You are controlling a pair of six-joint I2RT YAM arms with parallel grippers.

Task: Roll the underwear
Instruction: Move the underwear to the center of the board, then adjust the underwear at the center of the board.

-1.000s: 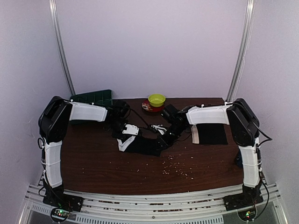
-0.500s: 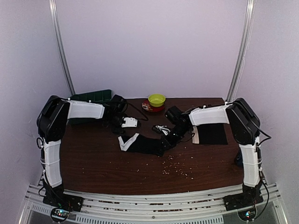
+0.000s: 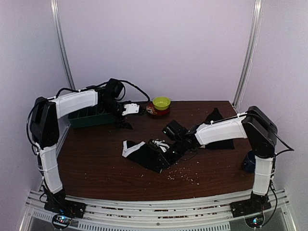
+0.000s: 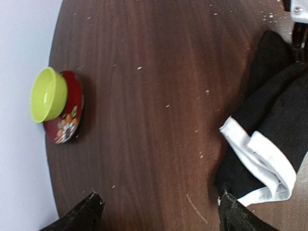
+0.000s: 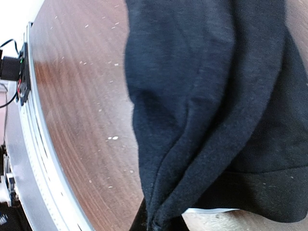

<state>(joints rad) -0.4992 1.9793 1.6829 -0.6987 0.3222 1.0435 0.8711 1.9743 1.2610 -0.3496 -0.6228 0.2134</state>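
A lime bowl [image 3: 161,102] sits on a red plate [image 4: 74,103] (flower-patterned) at the brown surface's [image 3: 96,163] far edge, with a dark green tray [image 3: 89,119] left of the bowl and pale crumbs [image 3: 182,173] nearer.

Probably a robotics lab test booth, plain pale walls [image 3: 154,48], metal uprights [image 3: 62,48], dark wood table [image 3: 96,168], left arm [image 3: 74,101] and right arm [image 3: 221,131] bolted to slotted aluminium rails [image 3: 159,204].

table [image 3: 96,163]: brown wood | on it: strapped underwear [image 3: 144,156], plain underwear [image 3: 213,116], green tray [image 3: 89,118], red plate [image 3: 153,111], crumbs [image 3: 180,173]
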